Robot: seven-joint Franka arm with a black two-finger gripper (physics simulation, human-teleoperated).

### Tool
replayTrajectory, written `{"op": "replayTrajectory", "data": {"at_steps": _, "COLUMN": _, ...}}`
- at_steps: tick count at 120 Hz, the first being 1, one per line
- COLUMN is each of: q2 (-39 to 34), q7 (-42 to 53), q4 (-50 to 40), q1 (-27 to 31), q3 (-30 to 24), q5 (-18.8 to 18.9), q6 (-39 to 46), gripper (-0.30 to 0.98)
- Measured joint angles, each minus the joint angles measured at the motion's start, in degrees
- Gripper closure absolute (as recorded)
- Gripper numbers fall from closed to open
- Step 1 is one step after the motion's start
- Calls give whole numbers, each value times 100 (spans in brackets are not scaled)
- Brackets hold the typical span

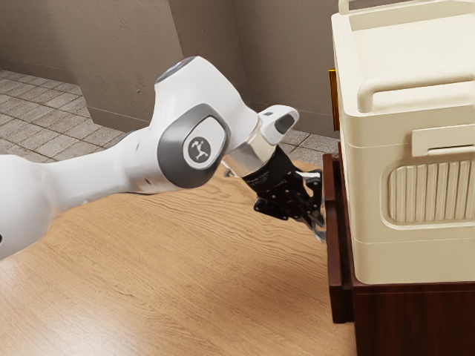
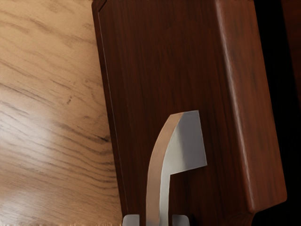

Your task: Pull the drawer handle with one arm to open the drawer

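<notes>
One white arm [image 1: 211,144] carried one black gripper [image 1: 320,221], with two fingertips [image 2: 131,221]. There was one table [image 1: 178,274], one dark wooden cabinet [image 1: 415,319], one drawer [image 2: 164,61] drawn slightly apart from it, and one metal handle [image 2: 158,188]. One cream box [image 1: 371,193] had one ribbed panel [image 1: 430,194], and one gold-coloured item [image 1: 333,100] stood behind: a single piece of each kind, fingertips aside.

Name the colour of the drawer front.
Dark reddish brown wood, best seen in the wrist view.
</notes>
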Motion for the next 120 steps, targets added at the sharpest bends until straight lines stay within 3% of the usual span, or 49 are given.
{"op": "replayTrajectory", "data": {"at_steps": 120, "q2": -771, "q7": -285, "q4": -888, "q1": -48, "q3": 486, "q5": 174, "q6": 24, "gripper": 79}}
